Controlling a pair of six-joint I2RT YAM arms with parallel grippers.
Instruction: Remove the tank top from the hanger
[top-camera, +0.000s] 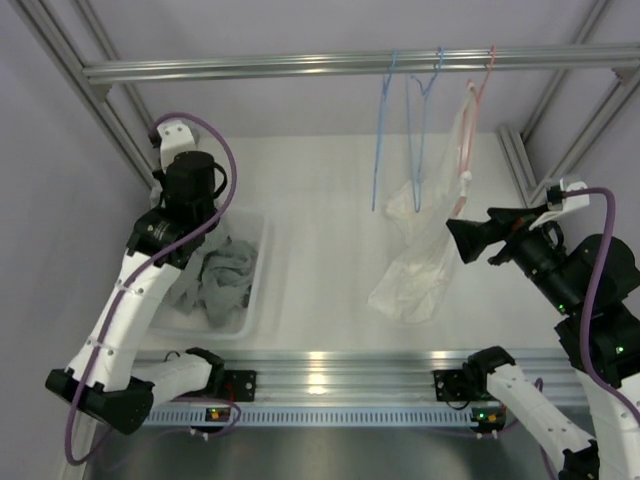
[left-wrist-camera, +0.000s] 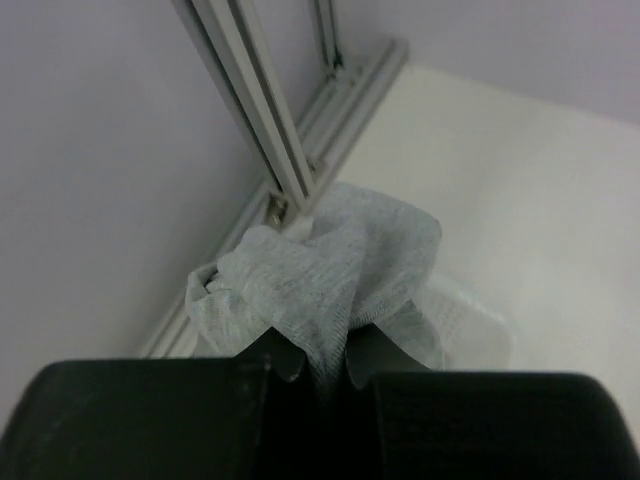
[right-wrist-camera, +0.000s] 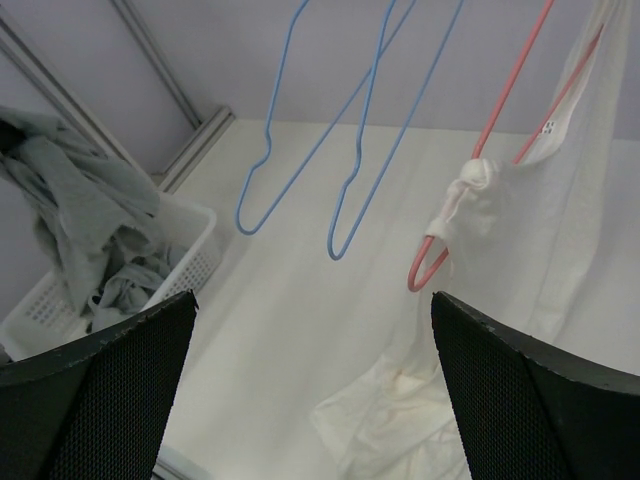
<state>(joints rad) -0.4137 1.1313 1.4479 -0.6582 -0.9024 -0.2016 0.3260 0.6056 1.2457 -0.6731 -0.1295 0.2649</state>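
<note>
A white tank top (top-camera: 425, 250) hangs from a pink hanger (top-camera: 470, 130) on the top rail, and its lower end lies crumpled on the table. In the right wrist view one strap is knotted round the pink hanger (right-wrist-camera: 480, 170), with the tank top (right-wrist-camera: 560, 230) draped to its right. My right gripper (top-camera: 462, 240) stands open just right of the cloth, and nothing sits between its fingers (right-wrist-camera: 312, 300). My left gripper (top-camera: 181, 182) is over the basket, shut on a grey garment (left-wrist-camera: 330, 270) pinched between its fingertips (left-wrist-camera: 325, 365).
A white basket (top-camera: 255, 290) at the left holds grey clothes (top-camera: 225, 280). Two empty blue hangers (top-camera: 380, 140) (top-camera: 420, 130) hang on the rail (top-camera: 300, 66) left of the pink one. Frame posts stand at the back corners.
</note>
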